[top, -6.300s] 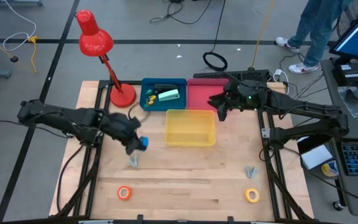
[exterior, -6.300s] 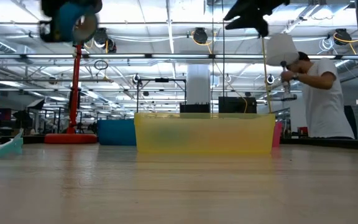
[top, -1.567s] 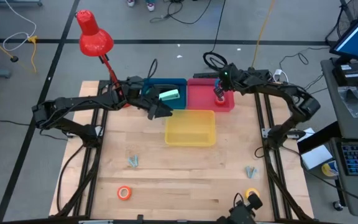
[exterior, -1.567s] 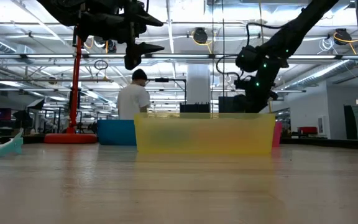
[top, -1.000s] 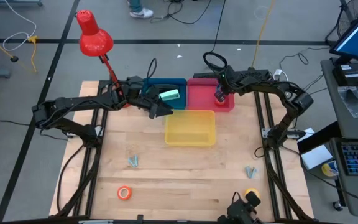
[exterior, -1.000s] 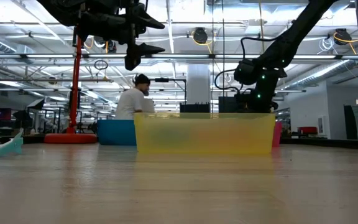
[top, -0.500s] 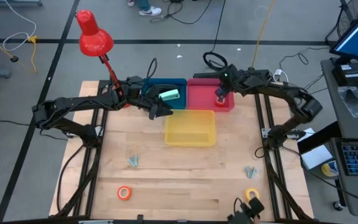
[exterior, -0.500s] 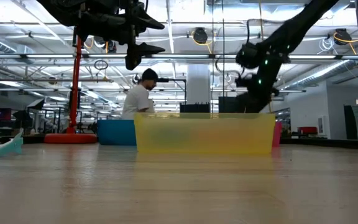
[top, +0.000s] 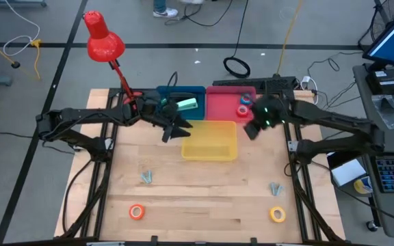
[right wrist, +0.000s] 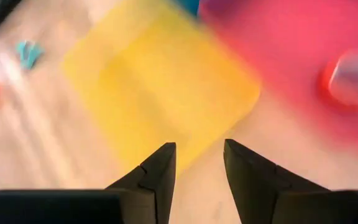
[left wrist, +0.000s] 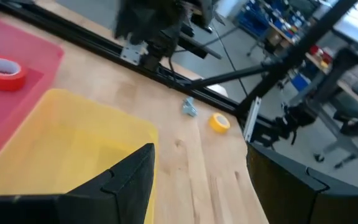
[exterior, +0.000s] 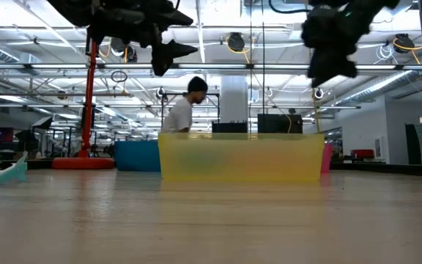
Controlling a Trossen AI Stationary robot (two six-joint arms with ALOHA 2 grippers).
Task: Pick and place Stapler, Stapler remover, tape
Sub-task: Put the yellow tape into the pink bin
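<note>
Both grippers are hanging empty above the far half of the table, so the step in hand looks like going after the next loose item. The right gripper (top: pixel 252 130) is sitting over the gap between the yellow bin (top: pixel 210 140) and the red bin (top: pixel 226 104), its fingers (right wrist: pixel 156 171) apart with nothing between them. The left gripper (top: pixel 181 130) is hovering at the yellow bin's left far corner, fingers spread and empty.

In the red bin a red tape roll (top: pixel 243 111) and a blue tape roll (top: pixel 245 100) are lying side by side. The blue bin (top: pixel 179 101) is holding a pale green stapler (top: pixel 186 104). Remaining on the wood are the orange tape roll (top: pixel 137 212) at near left, the yellow tape roll (top: pixel 277 214) at near right, and two small claw-shaped staple removers, one (top: pixel 146 178) left of centre and one (top: pixel 274 188) on the right.

To do this well, each arm should probably be taking its own side: right arm to the yellow roll, left to the orange. Rolls lying flat are likely best gripped across the ring from straight above, one finger outside and one in the centre hole, descending squarely so the roll is not nudged away.
</note>
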